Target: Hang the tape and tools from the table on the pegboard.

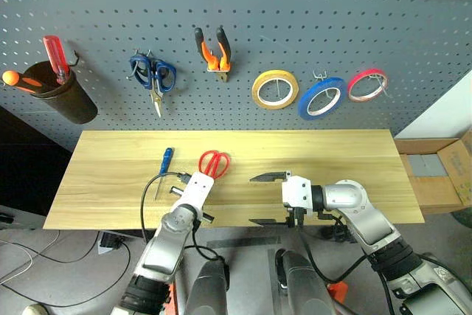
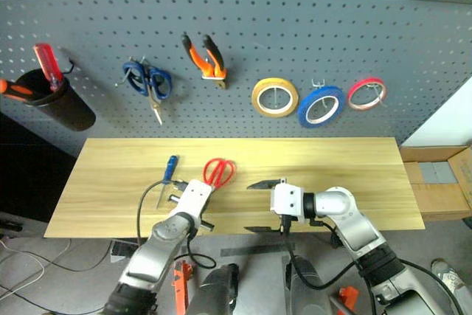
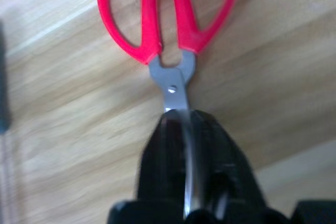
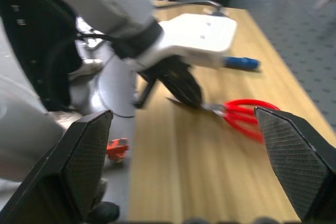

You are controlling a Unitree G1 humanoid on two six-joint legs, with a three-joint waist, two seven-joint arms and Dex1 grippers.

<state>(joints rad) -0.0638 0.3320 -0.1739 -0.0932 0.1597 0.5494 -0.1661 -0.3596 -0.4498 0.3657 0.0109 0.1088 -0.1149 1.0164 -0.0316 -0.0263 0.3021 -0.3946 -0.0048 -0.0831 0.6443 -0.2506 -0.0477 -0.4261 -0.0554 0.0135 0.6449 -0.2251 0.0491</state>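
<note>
Left hand (image 3: 186, 145) pinching scissors (image 1: 213, 163) blades on worktop (image 1: 332, 160); right hand (image 1: 268, 198) spread; next: open left hand.

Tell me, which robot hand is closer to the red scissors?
Left. The left end effector is shut on the red scissors' blades on the table. The right end effector hangs open, off to their right, touching nothing.

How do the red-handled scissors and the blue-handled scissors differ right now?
The red-handled scissors lie flat on the table; the blue-handled scissors hang on the pegboard. The red pair's blades are clamped in the left pincer, while nothing grips the blue pair. The red pair's handles point toward the pegboard; the blue pair's blades point down. Both have looped handles and closed steel blades.
</note>
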